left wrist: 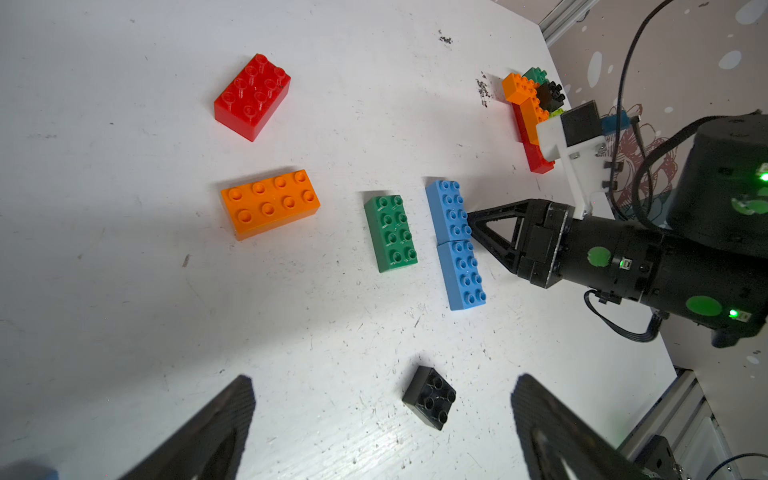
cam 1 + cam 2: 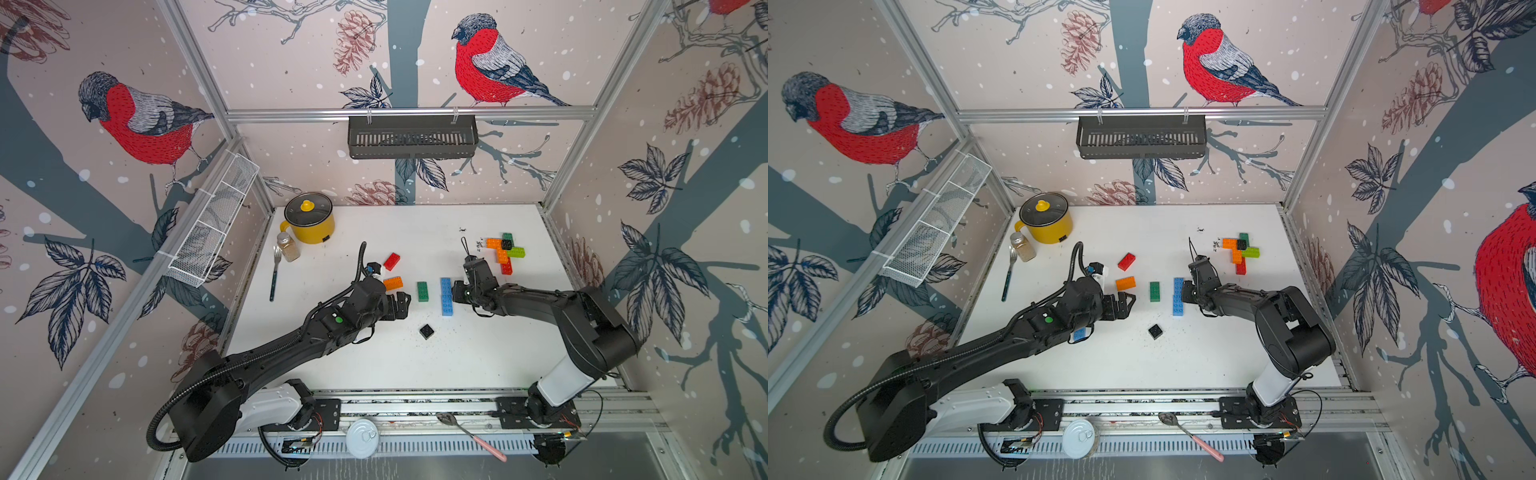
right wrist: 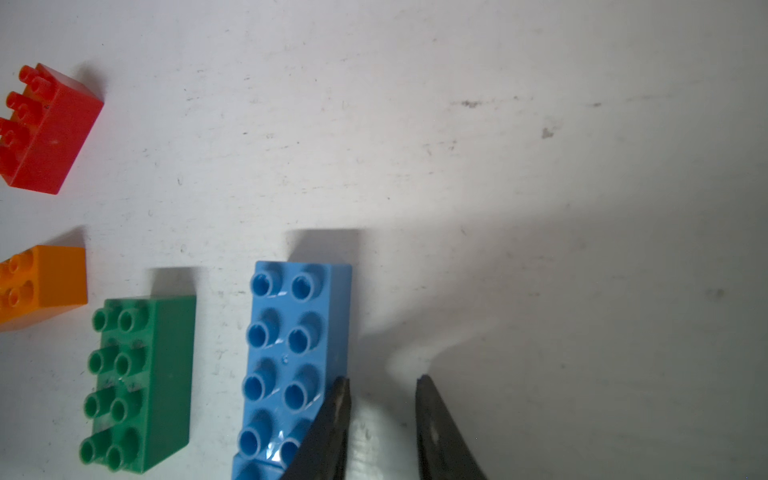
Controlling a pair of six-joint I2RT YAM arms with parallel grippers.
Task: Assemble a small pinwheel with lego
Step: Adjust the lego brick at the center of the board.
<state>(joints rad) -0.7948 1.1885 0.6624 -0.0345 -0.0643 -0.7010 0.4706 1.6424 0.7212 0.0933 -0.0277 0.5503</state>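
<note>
Two blue lego bricks (image 2: pixel 446 296) lie end to end mid-table, with a dark green one (image 2: pixel 422 291), an orange one (image 2: pixel 393 283) and a red one (image 2: pixel 391 261) to their left. A small black square (image 2: pixel 426 331) sits nearer the front. My right gripper (image 3: pixel 382 380) is partly closed with nothing between its fingers, and one finger rests against the side of the far blue brick (image 3: pixel 291 353). My left gripper (image 1: pixel 384 380) hangs open above the table, left of the black square (image 1: pixel 430 397). At the back right stands a built pinwheel (image 2: pixel 505 251) of orange, green, lime and red bricks with a black centre.
A yellow pot (image 2: pixel 309 218), a spice jar (image 2: pixel 288 247) and a fork (image 2: pixel 275 272) stand at the back left. A wire basket (image 2: pixel 212 224) hangs on the left wall, a black shelf (image 2: pixel 411 137) on the back rail. A can (image 2: pixel 362 436) and a spoon (image 2: pixel 471 434) lie on the front rail.
</note>
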